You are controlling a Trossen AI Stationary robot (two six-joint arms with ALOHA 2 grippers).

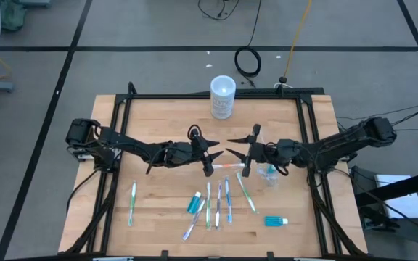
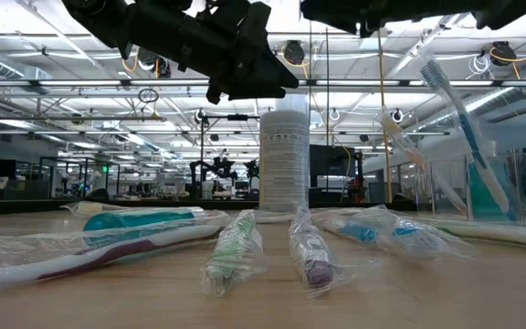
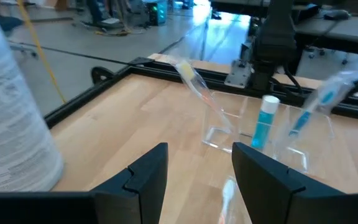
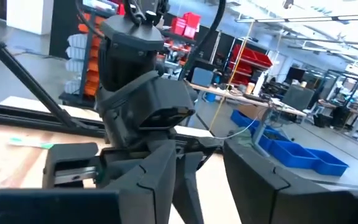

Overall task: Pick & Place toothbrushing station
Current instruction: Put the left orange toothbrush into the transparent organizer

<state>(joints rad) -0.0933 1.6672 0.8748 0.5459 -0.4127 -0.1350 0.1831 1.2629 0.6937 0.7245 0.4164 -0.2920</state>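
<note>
From above, the two arms meet nose to nose over the middle of the wooden table point(image 1: 158, 123). The left gripper point(image 1: 215, 154) points right, its fingers spread apart with nothing between them; the right gripper point(image 1: 236, 151) points left, fingers likewise parted and empty. Just beside the right gripper's wrist stands the clear cup point(image 1: 268, 174), already holding a teal tube and some brushes. Nearer the front edge lie loose toothbrushes point(image 1: 218, 203) in a rough fan, one more toothbrush point(image 1: 132, 202) off to the left, a teal tube point(image 1: 194, 203) among the fan and another tube point(image 1: 275, 221) lying to the right. The frosted container point(image 1: 223, 97) stands at the back edge.

At table height, wrapped brushes point(image 2: 232, 249) and a wrapped teal tube point(image 2: 140, 220) lie in the foreground (the plastic sleeves are crinkled). The container point(image 2: 284, 160) rises behind them, and brushes in the cup point(image 2: 464, 128) lean up at the right. Both arms hang dark overhead.

The left wrist camera looks past its own dark fingers point(image 3: 143, 177), which stand apart, toward the cup point(image 3: 260, 134): a teal tube point(image 3: 263, 121) stands in it, with a pale brush point(image 3: 194, 81) and a blue brush point(image 3: 316, 106) leaning out either way.

The right wrist camera sees its own fingers point(image 4: 253, 171) apart, empty, and the left arm's gripper point(image 4: 166, 168) close ahead, filling much of the view.
</note>
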